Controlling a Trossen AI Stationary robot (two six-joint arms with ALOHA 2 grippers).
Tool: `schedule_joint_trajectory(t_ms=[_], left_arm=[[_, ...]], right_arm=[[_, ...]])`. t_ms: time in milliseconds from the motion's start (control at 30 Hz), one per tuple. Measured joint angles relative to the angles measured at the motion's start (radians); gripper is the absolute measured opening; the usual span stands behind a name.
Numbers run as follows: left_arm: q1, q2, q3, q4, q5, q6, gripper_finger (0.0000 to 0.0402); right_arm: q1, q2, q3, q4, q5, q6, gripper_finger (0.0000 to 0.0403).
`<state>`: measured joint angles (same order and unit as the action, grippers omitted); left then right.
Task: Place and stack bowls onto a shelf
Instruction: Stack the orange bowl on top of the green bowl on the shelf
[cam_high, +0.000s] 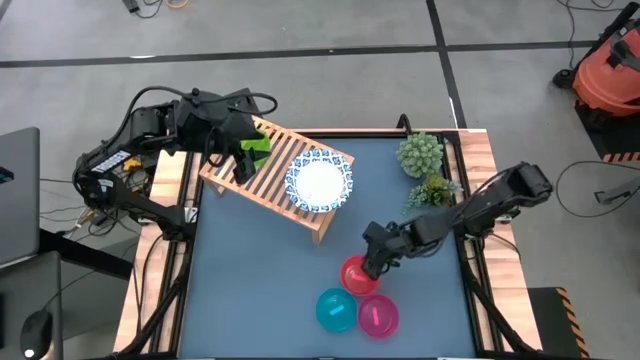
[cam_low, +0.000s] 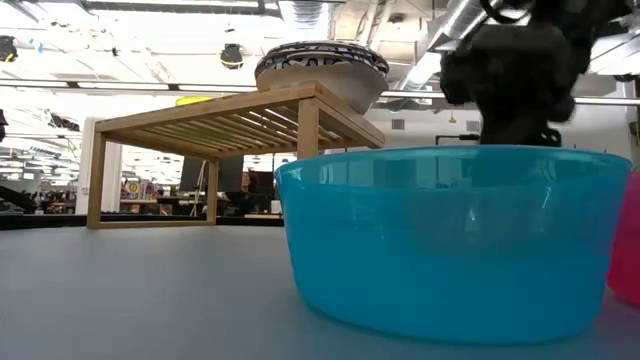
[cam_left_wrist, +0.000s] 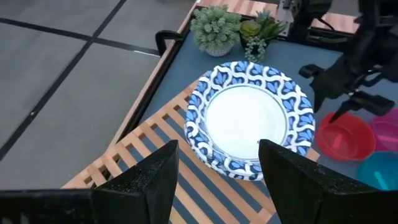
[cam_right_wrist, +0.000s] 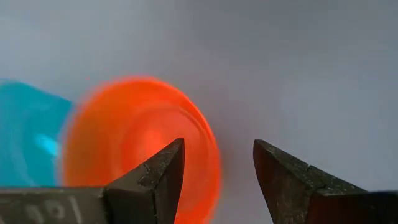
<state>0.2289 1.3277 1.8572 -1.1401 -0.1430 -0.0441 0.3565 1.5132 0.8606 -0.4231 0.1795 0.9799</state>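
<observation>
1. Bowls first: the white bowls with blue patterned rims (cam_high: 319, 181) sat nested as one stack on the wooden slatted shelf (cam_high: 266, 172), toward the end nearer the plants. Made sense to me, since one pile leaves the rest of the slats free.
2. The green bowl (cam_high: 255, 148) was up on the shelf too, at the other end, right under the left tool (cam_high: 243, 160).
3. That left tool's fingers stood half open, and its wrist view showed nothing between them. I couldn't tell if it touched the green bowl.
4. Down on the blue counter (cam_high: 250, 290), the red bowl (cam_high: 358, 275), teal bowl (cam_high: 336, 310) and magenta bowl (cam_high: 378, 316) huddled close together, not yet shelved.
5. The right tool (cam_high: 372, 262) hung over the red bowl's rim, fingers half open and empty. My guess: it was lined up to pinch that rim, since red was the nearest one.
6. Two small plants (cam_high: 422, 165) sat at the counter's far right edge, out of the way.
</observation>
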Motion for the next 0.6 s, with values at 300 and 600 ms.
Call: schedule_joint_trajectory(t_ms=[300, 600], left_arm=[[-0.015, 0.000, 0.000, -0.002, 0.003, 0.032, 0.0208], [-0.015, 0.000, 0.000, -0.022, 0.001, 0.031, 0.0208]], right_arm=[[0.018, 0.098, 0.000, 0.010, -0.029, 0.034, 0.0214], [0.003, 0.071, 0.049, -0.083, -0.030, 0.094, 0.0050]])
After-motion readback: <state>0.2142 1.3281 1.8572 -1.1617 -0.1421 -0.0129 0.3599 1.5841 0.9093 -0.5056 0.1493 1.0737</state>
